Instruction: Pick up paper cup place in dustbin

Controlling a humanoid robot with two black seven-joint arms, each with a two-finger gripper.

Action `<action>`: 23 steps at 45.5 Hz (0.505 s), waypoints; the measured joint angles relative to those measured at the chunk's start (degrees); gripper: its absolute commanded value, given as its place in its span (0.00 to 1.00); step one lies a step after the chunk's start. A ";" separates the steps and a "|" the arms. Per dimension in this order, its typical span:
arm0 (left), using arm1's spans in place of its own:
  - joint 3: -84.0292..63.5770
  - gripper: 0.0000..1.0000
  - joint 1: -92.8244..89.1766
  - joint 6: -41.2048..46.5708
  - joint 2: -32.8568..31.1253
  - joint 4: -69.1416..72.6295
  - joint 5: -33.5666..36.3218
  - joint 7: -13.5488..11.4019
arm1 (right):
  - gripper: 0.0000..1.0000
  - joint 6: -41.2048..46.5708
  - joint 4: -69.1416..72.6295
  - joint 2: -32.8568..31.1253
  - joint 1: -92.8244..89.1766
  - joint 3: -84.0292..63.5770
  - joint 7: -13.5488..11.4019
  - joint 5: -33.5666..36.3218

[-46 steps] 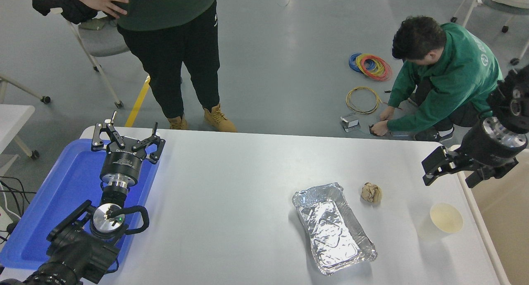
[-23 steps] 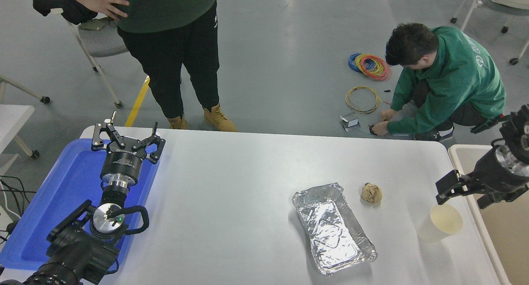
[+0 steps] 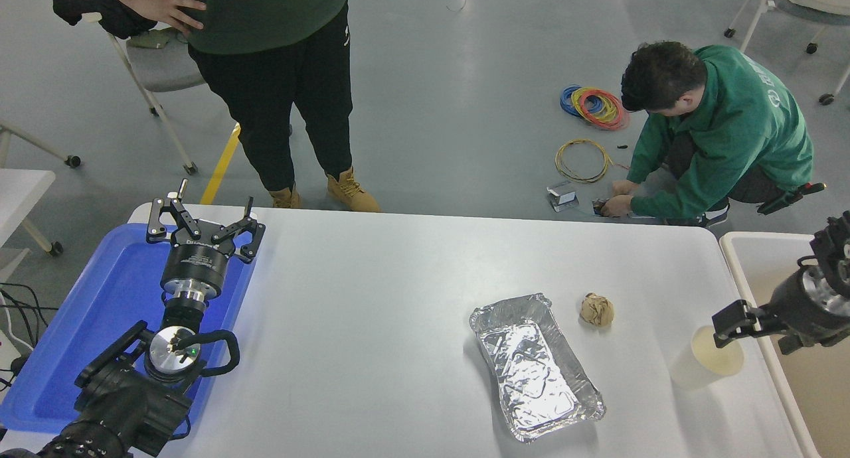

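While the right gripper [image 3: 730, 326] comes down above the paper cup [image 3: 705, 366]'s rim, jaws' state unclear, brown paper ball [image 3: 596, 309] sits apart.

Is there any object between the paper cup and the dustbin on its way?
Nothing visible. The paper cup stands at the table's right edge, the dustbin just beyond. The right pincer is above its rim.

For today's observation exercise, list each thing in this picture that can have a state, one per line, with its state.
Cup: upright on the table, open end up, nothing visible inside.
Foil tray: flat on the table, empty.
Paper ball: crumpled, lying loose beside the tray.
Dustbin: open-topped, beside the table's right end.
Blue tray: at the table's left end.
Left gripper: parked over the blue tray, jaws open, empty.
Right gripper: above the cup's rim; no grip yet.
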 measured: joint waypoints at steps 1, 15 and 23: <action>0.00 1.00 0.00 0.00 0.00 0.00 0.00 0.00 | 1.00 -0.22 -0.23 0.00 -0.34 0.11 0.00 0.00; 0.00 1.00 0.00 0.00 0.00 0.00 0.00 0.00 | 0.92 -4.39 -3.17 0.19 -5.21 1.51 0.14 0.03; 0.00 1.00 0.00 0.00 0.00 0.00 0.02 0.00 | 0.72 -6.75 -3.80 0.35 -6.71 1.82 0.39 0.03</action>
